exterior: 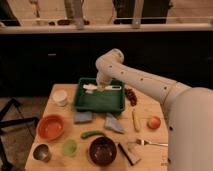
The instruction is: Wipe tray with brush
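One tray [100, 101], one brush [113, 87], two cloths [83, 117] [114, 123]

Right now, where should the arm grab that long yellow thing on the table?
Grip the long yellow thing at its middle, from straight above, jaws across its narrow width: it lies flat on the table, lengthways front to back, gaps on both sides. The gripper is over the tray, shut on the brush.

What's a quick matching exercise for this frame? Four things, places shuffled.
Things:
1. end effector
2. orange bowl
3. white cup
4. red fruit

Places:
A. just outside the tray, left of it
B. over the tray's far side, shut on the brush
C. near the table's right edge
D. left side, just behind the metal cup

Pairs: 1-B, 2-D, 3-A, 4-C
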You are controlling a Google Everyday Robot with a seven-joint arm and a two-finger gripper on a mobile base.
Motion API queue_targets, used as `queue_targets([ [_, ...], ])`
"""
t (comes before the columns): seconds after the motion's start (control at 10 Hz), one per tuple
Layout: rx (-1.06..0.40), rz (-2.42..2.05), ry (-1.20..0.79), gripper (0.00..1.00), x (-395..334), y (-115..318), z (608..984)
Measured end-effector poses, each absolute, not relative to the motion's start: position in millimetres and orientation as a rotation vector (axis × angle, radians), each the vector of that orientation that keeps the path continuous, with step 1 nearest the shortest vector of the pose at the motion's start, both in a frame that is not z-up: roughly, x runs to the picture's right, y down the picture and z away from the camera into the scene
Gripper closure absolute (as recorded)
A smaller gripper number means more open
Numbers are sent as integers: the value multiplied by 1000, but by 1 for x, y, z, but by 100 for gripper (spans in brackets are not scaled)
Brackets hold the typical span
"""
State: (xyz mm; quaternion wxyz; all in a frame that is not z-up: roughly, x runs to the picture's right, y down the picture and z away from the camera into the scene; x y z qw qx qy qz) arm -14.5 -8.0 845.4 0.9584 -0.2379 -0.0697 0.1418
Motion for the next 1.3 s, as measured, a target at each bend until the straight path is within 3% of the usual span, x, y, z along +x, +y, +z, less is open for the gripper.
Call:
queue_targets([
  [0.8,-504,279,-111,82,-11,-5,852],
  [1.3,-554,293,57,82,34,-17,889],
])
